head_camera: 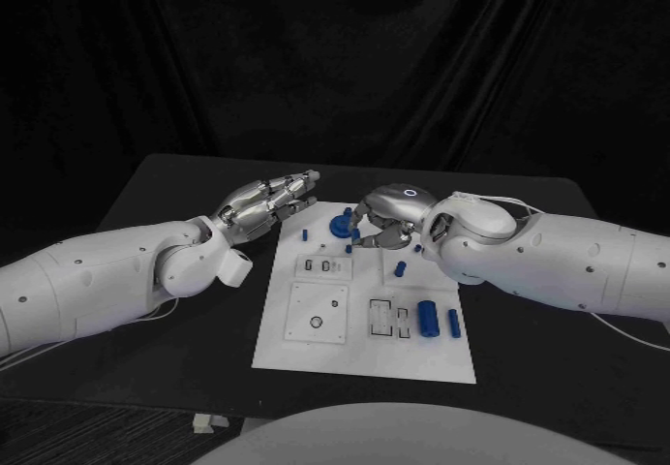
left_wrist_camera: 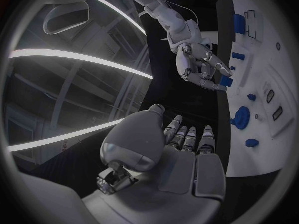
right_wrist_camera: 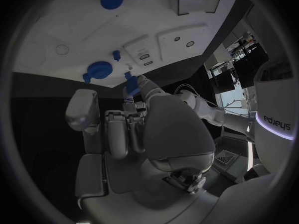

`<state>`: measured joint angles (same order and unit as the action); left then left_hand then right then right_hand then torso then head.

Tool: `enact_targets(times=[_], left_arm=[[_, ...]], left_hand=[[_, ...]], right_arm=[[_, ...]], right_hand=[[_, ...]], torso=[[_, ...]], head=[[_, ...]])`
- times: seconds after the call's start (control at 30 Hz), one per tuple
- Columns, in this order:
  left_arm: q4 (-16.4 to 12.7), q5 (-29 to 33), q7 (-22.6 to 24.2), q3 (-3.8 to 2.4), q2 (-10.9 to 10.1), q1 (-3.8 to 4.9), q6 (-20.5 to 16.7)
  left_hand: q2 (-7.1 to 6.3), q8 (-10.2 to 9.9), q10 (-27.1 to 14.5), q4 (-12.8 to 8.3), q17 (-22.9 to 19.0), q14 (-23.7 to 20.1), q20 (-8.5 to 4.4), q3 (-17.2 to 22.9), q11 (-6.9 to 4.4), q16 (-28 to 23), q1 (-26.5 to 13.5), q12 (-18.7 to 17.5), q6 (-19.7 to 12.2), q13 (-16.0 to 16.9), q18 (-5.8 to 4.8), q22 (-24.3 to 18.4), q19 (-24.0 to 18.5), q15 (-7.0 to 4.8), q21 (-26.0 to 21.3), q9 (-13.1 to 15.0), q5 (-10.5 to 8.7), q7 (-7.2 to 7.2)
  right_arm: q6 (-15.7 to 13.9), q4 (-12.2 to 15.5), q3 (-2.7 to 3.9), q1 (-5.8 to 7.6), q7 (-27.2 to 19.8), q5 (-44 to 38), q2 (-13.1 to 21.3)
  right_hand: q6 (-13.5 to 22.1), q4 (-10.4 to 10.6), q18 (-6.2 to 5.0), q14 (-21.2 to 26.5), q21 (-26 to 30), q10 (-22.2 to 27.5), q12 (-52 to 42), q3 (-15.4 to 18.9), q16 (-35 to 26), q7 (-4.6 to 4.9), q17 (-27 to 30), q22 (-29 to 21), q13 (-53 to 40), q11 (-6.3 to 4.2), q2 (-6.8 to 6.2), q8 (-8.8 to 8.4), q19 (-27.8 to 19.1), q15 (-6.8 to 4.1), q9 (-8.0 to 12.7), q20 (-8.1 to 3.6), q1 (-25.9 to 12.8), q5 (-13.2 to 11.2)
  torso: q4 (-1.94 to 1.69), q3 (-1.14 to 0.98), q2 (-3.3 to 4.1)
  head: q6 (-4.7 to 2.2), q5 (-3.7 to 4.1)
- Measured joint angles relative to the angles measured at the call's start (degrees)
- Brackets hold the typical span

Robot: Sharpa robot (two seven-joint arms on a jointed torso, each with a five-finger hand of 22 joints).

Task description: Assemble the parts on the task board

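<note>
The white board (head_camera: 366, 320) lies in the middle of the black table (head_camera: 182, 184), its long sides running away from the robot.

Right hand (head_camera: 380, 225): positioned over the far edge of the board. In the left wrist view its fingertips (left_wrist_camera: 219, 80) pinch a small blue block (left_wrist_camera: 225, 80); the right wrist view shows the same block (right_wrist_camera: 132, 90) held at the fingertips, just above the board's far edge. The hand is grasping this part.

Left hand (head_camera: 265, 203): held above the table just off the board's far left corner, apart from the board. Its fingers lie straight and close together, extended toward the far edge — released, with nothing between them. The left wrist view confirms this: the fingers (left_wrist_camera: 190, 137) are extended side by side and empty.

Parts on the board:
- A round blue disc (head_camera: 341, 227) with a raised centre sits near the far edge, just beside the right hand.
- A small blue peg (head_camera: 305, 233) stands near the far left corner.
- A short blue piece (head_camera: 401, 269) lies toward the right edge, about midway along the board.
- Two blue cylinders — a thick one (head_camera: 427, 317) and a thin one (head_camera: 454, 323) — lie side by side near the near right corner, parallel to the long edge.

Pale plates with slots and holes occupy the board's left half and middle.
</note>
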<state>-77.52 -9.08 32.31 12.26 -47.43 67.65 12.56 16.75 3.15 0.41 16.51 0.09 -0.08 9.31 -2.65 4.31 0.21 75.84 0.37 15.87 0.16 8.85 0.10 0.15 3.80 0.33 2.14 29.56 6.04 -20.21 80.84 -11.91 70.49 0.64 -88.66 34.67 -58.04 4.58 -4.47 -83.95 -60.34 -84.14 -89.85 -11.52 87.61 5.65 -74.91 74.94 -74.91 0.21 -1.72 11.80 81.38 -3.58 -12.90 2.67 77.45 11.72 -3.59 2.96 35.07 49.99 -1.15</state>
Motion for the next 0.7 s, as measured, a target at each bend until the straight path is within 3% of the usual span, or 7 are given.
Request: enact_targets(times=[0.33, 0.5, 0.6, 0.7], left_arm=[[0.0, 0.0, 0.0, 0.00, 0.2, 0.00, 0.0], [0.0, 0.0, 0.0, 0.00, 0.2, 0.00, 0.0], [-0.1, 0.0, 0.0, 0.00, 0.2, 0.00, 0.0], [-0.1, 0.0, 0.0, 0.00, 0.2, 0.00, 0.0]], left_hand=[[0.00, 0.2, 0.0, 0.0, 0.0, 0.0, 0.21, 0.0, 0.00, 0.0, 0.0, 0.0, 0.0, 0.0, 0.00, 0.0, -0.2, 0.00, 0.0, 0.0, 0.00, 0.00], [0.00, 0.2, 0.0, 0.0, 0.0, 0.0, 0.21, 0.0, 0.00, 0.0, 0.0, 0.0, 0.0, 0.0, 0.00, 0.0, -0.2, 0.00, 0.0, 0.0, 0.00, 0.00], [0.00, 0.2, 0.0, 0.0, 0.0, 0.0, 0.21, 0.0, 0.00, 0.0, 0.0, 0.0, 0.0, 0.0, 0.00, 0.0, -0.2, 0.00, 0.0, 0.0, 0.00, 0.00], [0.00, 0.2, 0.0, 0.0, 0.0, 0.0, 0.21, 0.0, 0.00, 0.0, 0.0, 0.0, 0.0, 0.0, 0.00, 0.0, -0.2, 0.00, 0.0, 0.0, 0.00, 0.00]], right_arm=[[0.5, -3.1, -0.02, -2.79, 1.4, -0.9, -4.2], [0.9, -4.0, -0.02, -3.31, 2.1, -1.1, -4.8], [1.2, -4.4, -0.02, -3.48, 2.6, -1.2, -5.1], [1.4, -4.6, -0.02, -3.60, 3.1, -1.3, -5.1]], right_hand=[[0.0, -0.2, 0.00, 0.0, 0.8, 0.0, 0.0, 0.2, -0.5, 0.00, 0.0, 0.0, 0.0, 0.00, -0.01, -0.29, -0.2, 0.00, 0.0, 0.21, 0.0, 0.7], [0.0, -0.2, 0.00, 0.0, 1.2, 0.0, 0.0, 0.2, -0.7, -0.01, 0.0, 0.0, 0.0, 0.00, -0.02, -0.33, -0.2, 0.00, 0.0, 0.21, 0.0, 0.9], [0.0, -0.2, -0.95, 0.0, 1.6, 0.0, 0.0, 0.2, -0.7, -0.01, 0.0, 0.0, 0.0, 0.00, -0.02, -0.49, -0.2, 0.00, 0.0, 0.21, 0.0, 1.3], [0.0, -0.2, -0.94, 0.0, 1.6, 0.0, 0.0, 0.2, -0.7, -0.02, 0.0, 0.0, 0.0, 0.00, -0.02, -0.61, -0.2, 0.00, 0.0, 0.21, 0.0, 1.3]], torso=[[-0.22, -0.15, 0.00], [-0.30, -0.17, -0.03], [-0.35, -0.16, -0.05], [-0.33, -0.16, -0.05]], head=[[0.00, 0.32], [0.00, 0.30], [0.00, 0.42], [0.00, 0.44]])
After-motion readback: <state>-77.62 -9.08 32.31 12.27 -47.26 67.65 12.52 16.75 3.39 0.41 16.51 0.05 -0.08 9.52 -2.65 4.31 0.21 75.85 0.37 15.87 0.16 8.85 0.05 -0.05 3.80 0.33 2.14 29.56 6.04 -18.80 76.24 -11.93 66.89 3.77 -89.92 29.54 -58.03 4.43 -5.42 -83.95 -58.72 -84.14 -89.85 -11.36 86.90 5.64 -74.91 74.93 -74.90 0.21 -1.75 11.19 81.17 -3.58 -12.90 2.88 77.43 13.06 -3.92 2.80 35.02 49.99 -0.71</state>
